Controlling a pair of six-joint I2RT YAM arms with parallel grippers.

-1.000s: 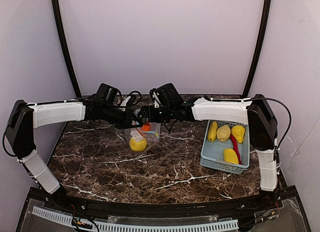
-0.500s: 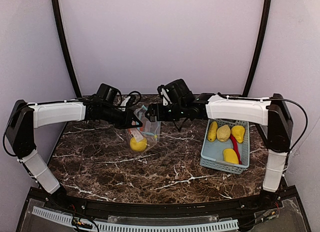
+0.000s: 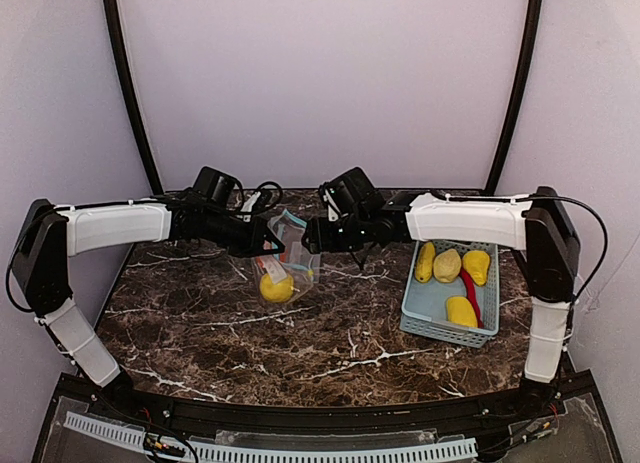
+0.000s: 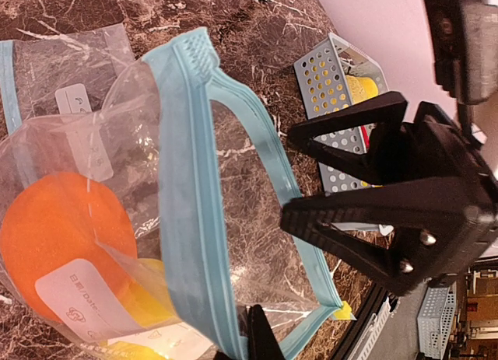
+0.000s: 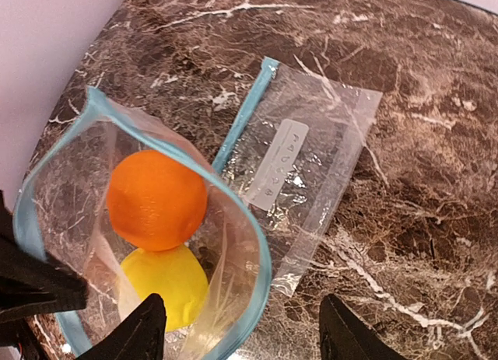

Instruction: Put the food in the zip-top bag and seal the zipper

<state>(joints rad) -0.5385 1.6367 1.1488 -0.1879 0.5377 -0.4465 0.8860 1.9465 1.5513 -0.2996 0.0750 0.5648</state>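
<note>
Your left gripper [image 3: 267, 248] clamps bag [image 4: 184, 212] rim; right gripper [image 4: 286, 175] fingers spread, straddling rim. Orange [image 5: 156, 198], one yellow fruit [image 5: 165, 286] inside bag; other yellows [image 3: 447, 265], chili [image 3: 470, 283] in basket [image 3: 418, 313], right. Dark marble table [image 3: 330, 353], pale lilac walls [image 3: 320, 83].

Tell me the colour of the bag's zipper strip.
The zipper strip is light blue; see the left wrist view.

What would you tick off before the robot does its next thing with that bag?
1. Left pincer clamped on the rim of the zip-top bag: ok.
2. Bag mouth open: ok.
3. Right pincer jaws apart, empty: ok.
4. Right pincer touching the rim: cannot tell.
5. All food bagged: not ok; orange and one yellow fruit are inside, chili and four yellow pieces lie in the basket.
6. Bag sealed: not ok.
</note>
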